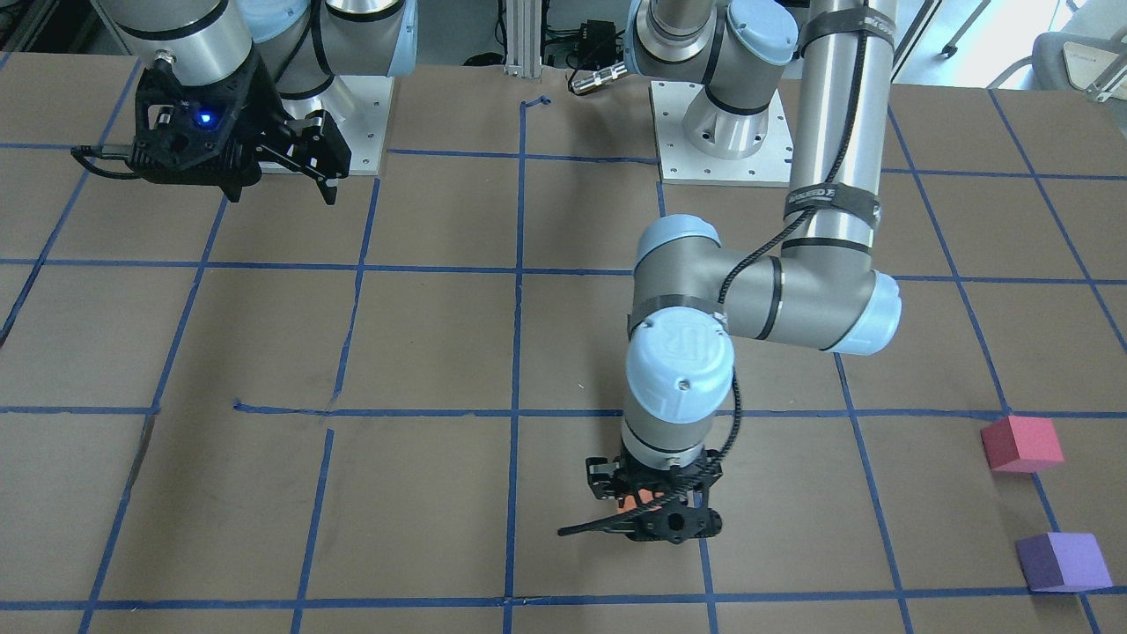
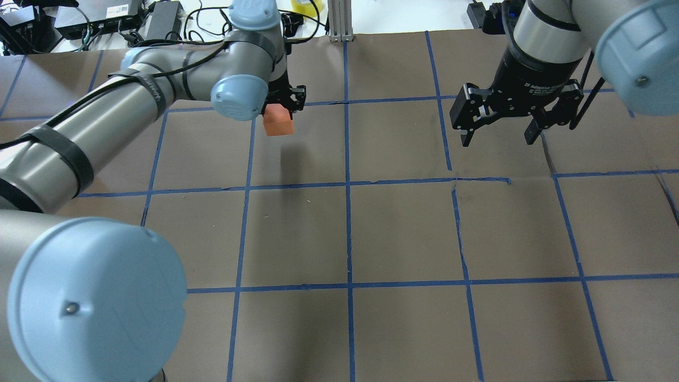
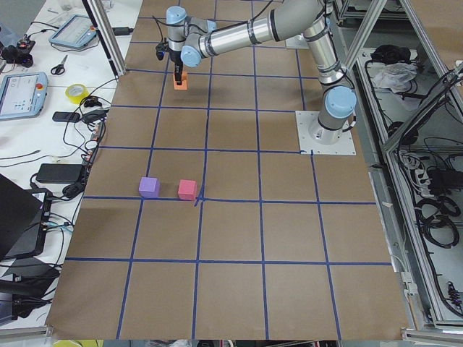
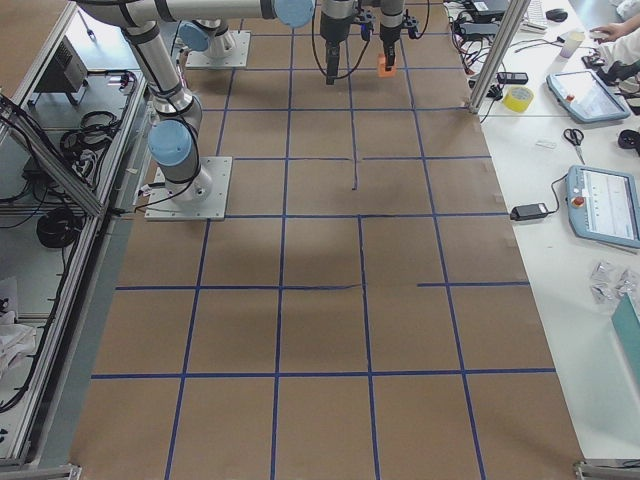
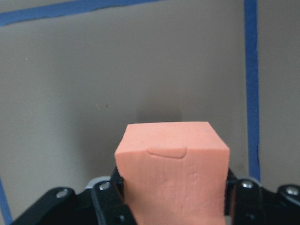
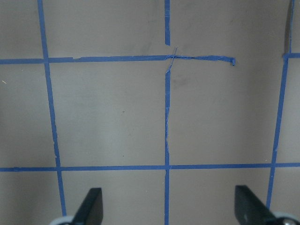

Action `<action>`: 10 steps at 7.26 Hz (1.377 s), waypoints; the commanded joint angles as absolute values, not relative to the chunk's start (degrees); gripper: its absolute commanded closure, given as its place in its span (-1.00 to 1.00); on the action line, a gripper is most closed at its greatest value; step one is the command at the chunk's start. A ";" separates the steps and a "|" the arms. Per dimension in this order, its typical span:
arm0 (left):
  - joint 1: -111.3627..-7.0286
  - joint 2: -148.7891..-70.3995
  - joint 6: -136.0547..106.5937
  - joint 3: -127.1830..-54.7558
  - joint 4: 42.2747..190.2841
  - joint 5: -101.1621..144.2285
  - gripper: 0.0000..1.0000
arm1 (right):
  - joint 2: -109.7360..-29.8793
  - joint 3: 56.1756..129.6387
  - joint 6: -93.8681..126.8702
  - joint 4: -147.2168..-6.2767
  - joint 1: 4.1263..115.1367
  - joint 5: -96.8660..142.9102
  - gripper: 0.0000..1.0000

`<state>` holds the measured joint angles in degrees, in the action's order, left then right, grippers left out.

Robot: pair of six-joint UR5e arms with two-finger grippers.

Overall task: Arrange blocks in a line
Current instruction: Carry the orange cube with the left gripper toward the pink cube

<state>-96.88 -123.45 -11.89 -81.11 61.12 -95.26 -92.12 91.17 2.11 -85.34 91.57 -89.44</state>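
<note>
Front view: left gripper (image 1: 656, 519) clamped on the orange block (image 1: 630, 504); red-pink block (image 1: 1021, 443) and purple block (image 1: 1063, 562) sit near each other on the table (image 1: 423, 335), well apart from it; overhead: right gripper (image 2: 498, 133) spread wide, holding nothing; left wrist cam: orange block pinched from both sides.

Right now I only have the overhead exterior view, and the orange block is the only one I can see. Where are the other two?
Observer: The red-pink block and the purple block sit on the table, far out on the robot's left. They are apart from each other, beside one blue tape line.
Operator: Is the orange one gripped squarely?
Observer: In the left wrist view the orange block sits centred between both fingers, with one shallow dent on its top face.
</note>
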 commanded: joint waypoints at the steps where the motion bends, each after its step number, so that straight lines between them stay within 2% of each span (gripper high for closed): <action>1: -87.67 -119.63 -11.26 -81.92 63.37 -94.83 0.61 | -92.11 91.23 2.11 -85.43 91.58 -89.47 -1.00; 5: -72.37 -118.91 9.70 -82.18 63.72 -94.57 0.69 | -92.11 91.23 2.11 -85.43 91.58 -89.74 -1.00; 7: -63.41 -121.10 26.53 -81.57 64.34 -93.35 0.76 | -92.11 91.23 2.20 -85.52 91.67 -89.74 -1.00; 9: -56.72 -124.00 37.51 -79.21 61.70 -88.51 0.76 | -92.11 91.23 2.20 -85.52 91.67 -89.74 -1.00; 10: -56.52 -126.10 40.40 -76.23 61.70 -88.94 0.76 | -92.11 91.23 2.20 -85.52 91.67 -89.74 -1.00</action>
